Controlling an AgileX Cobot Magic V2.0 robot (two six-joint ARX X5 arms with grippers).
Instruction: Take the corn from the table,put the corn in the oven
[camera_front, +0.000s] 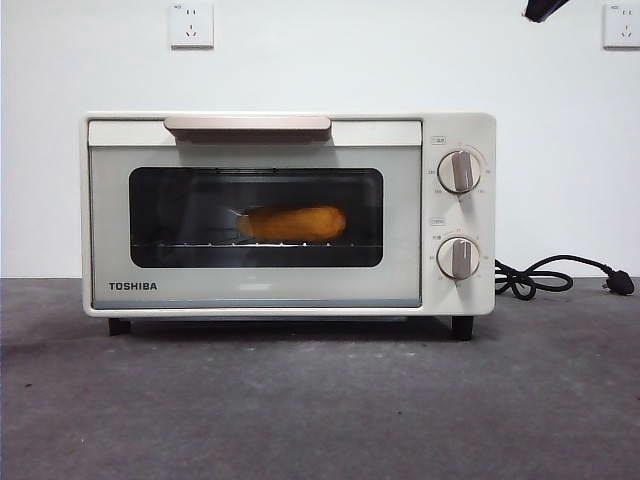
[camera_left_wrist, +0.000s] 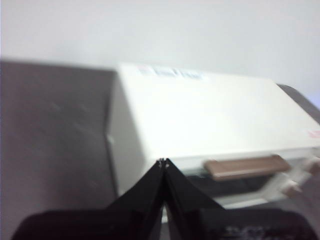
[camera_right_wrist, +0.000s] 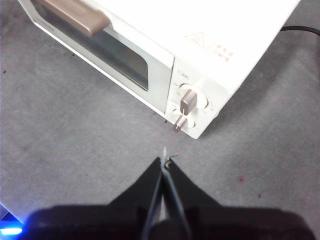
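Note:
The cream-white TOSHIBA oven (camera_front: 288, 214) stands on the dark grey table (camera_front: 320, 400) with its door closed. Through the dark window the yellow-orange corn (camera_front: 292, 223) lies on the wire rack inside. My left gripper (camera_left_wrist: 163, 162) is shut and empty, held in the air in front of the oven. My right gripper (camera_right_wrist: 165, 161) is also shut and empty, hovering over the table in front of the oven's (camera_right_wrist: 200, 45) knob side. In the front view only a black tip (camera_front: 545, 8) shows at the top right.
A black cord (camera_front: 550, 276) with its plug lies on the table right of the oven. Two cream-white knobs (camera_front: 459, 171) with brownish grips sit on the oven's right panel. Two wall sockets (camera_front: 191, 24) are on the white wall behind.

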